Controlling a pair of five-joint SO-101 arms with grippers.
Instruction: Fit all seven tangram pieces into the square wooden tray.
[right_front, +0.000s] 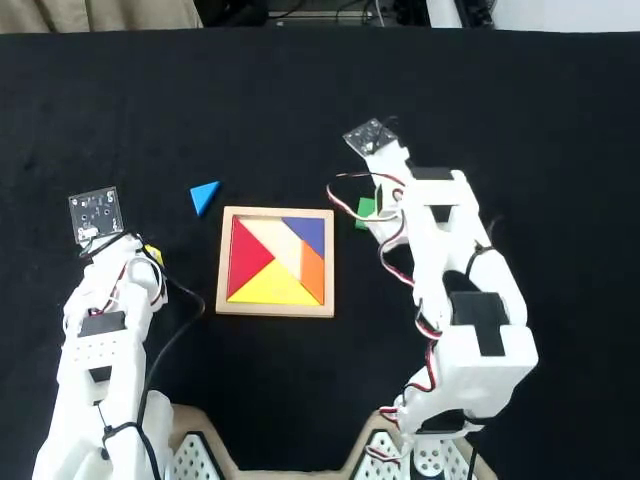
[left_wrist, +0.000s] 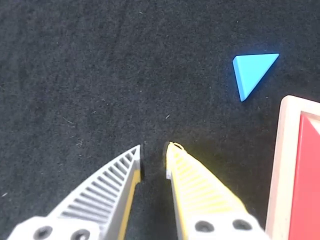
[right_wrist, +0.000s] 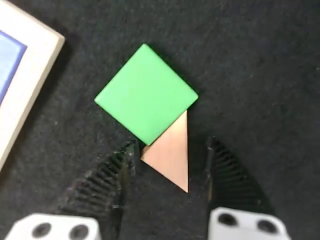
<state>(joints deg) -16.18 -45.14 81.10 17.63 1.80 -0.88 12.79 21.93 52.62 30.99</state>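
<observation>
My left gripper (left_wrist: 154, 150) sits low over the black table (right_front: 300, 110), left of the tray. Its fingers are parted by a narrow gap and hold nothing. The light blue triangle (right_front: 205, 196) lies flat on the table near the tray's far left corner, clear of it.

The square wooden tray (right_front: 275, 310) sits between my arms, with red (right_front: 250, 258), yellow (right_front: 272, 288), orange (right_front: 313, 270) and dark blue (right_front: 308, 232) pieces in it.

The green square (right_wrist: 146, 95) lies just beside the tray's right edge. A tan triangle (right_wrist: 172, 155) touches it. My right gripper (right_wrist: 171, 150) is spread wide, one finger on each side of that triangle, gripping nothing.
</observation>
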